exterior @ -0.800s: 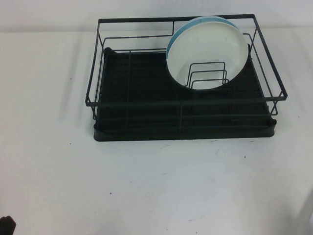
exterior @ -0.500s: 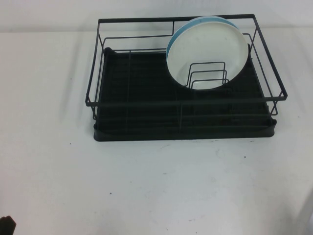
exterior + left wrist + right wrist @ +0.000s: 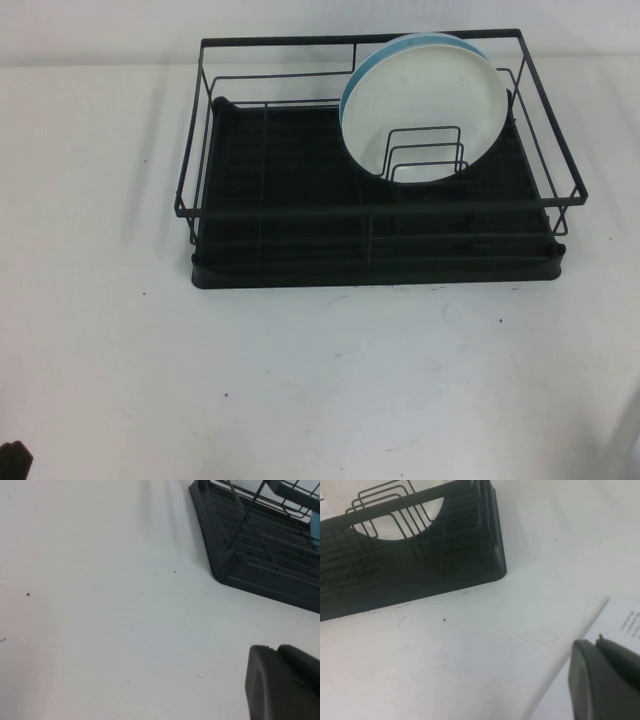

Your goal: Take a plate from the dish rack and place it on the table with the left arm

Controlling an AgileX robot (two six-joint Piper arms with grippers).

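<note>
The white plate stands on edge in the right rear part of the dish rack, leaning against a light blue plate just behind it, with the wire dividers crossing its lower face. The rack sits toward the far side of the table.

The left gripper hovers low over bare tabletop near the rack's front left corner (only a dark sliver shows at the near left edge from above), well apart from the plate. The right gripper hangs over the table's near right edge, beside a printed paper. Both grippers are shut and empty.
</note>
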